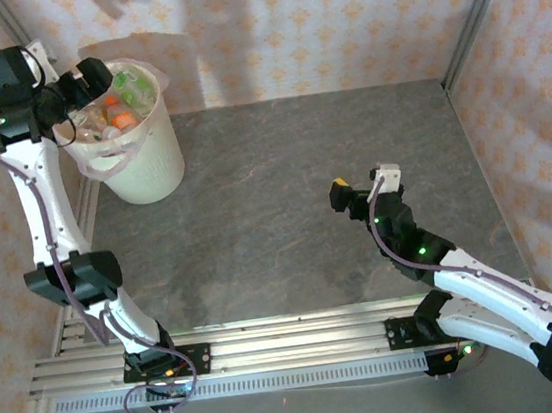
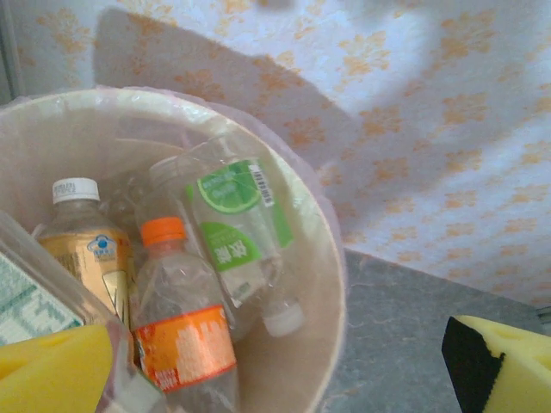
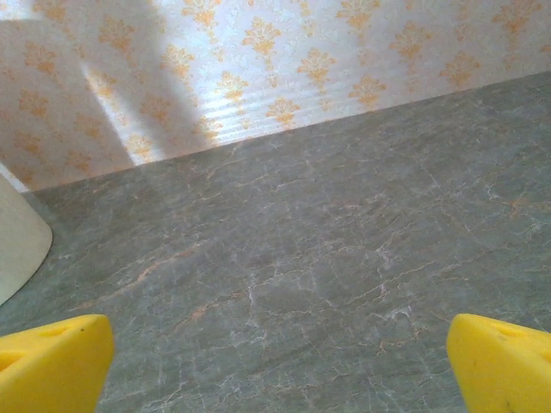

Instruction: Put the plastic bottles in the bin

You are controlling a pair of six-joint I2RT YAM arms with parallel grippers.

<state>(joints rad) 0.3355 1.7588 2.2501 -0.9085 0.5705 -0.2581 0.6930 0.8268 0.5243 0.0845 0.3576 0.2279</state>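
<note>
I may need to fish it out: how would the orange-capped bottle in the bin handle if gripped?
The orange-capped bottle looks clear and empty, so probably light. Its crinkled walls would likely crumple when squeezed. Leaning beside the green-labelled bottle in the bin, it may shift when nudged.

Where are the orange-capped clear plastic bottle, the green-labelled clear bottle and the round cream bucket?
Orange-capped bottle (image 2: pixel 164 231): left wrist view, cap.
Green-labelled bottle (image 2: pixel 237 225): left wrist view, label.
Cream bucket (image 1: pixel 150 163): top view, outer wall.
</note>
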